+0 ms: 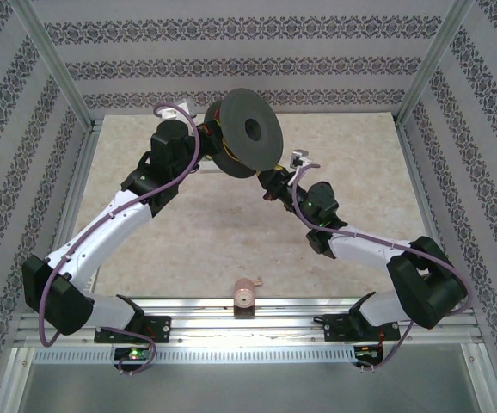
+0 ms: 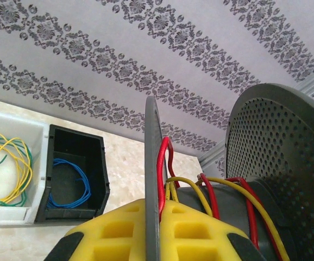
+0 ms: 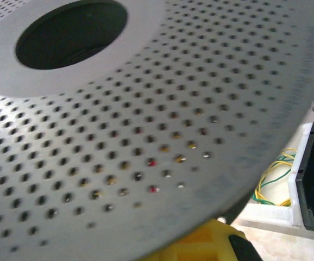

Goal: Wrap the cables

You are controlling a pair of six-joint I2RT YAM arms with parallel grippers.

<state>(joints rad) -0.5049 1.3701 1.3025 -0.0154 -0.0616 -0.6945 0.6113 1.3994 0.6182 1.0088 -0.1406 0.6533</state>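
Patterned wallpaper closes in a pale, stone-look table point(image 1: 231, 241), and above it the left arm holds up a grey perforated reel point(image 1: 253, 133). The red cable point(image 2: 165, 155) is on that reel. A few turns lie round the hub between the two flanges, mixed with yellow wire point(image 2: 257, 209), and one red loop arches up against the inner flange. It looks thin, light and springy, slick-coated I'd guess, and likely to uncoil if left slack. The place to take it would be a free end or that raised loop, pinched and kept taut, not the wound turns. The left hand point(image 2: 153, 228) is clamped on the edge of the thin flange, a yellow pad point(image 2: 108, 234) on either side. The right hand point(image 1: 273, 182) sits closed at the outer flange's lower rim; whether it pinches the rim I cannot tell. Off to the side, a black bin point(image 2: 75, 157) holds blue wire point(image 2: 73, 182) and a white bin point(image 2: 16, 122) holds yellow-green wire point(image 2: 7, 168).
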